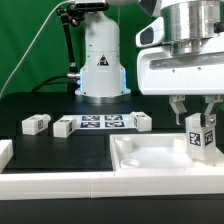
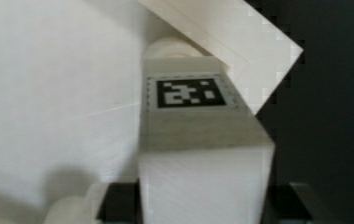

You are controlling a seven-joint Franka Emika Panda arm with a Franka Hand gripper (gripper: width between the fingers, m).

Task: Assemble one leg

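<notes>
My gripper [image 1: 197, 108] is shut on a leg [image 1: 200, 137], a small white block with a black-and-white tag. I hold it upright over the right part of the large white tray-like part [image 1: 150, 152]. In the wrist view the leg [image 2: 200, 130] runs out from between my dark fingers [image 2: 121, 200], tag facing the camera, with the white tray part [image 2: 49, 90] behind it. Its far end lies at a corner of the tray. Whether the leg touches the tray I cannot tell.
Loose legs lie on the black table: one at the exterior view's left [image 1: 36, 124], one beside the marker board [image 1: 64, 127], one at the board's right end [image 1: 138, 122]. The marker board [image 1: 100, 122] lies in front of the arm's base [image 1: 102, 75]. A white block [image 1: 5, 152] sits at the left edge.
</notes>
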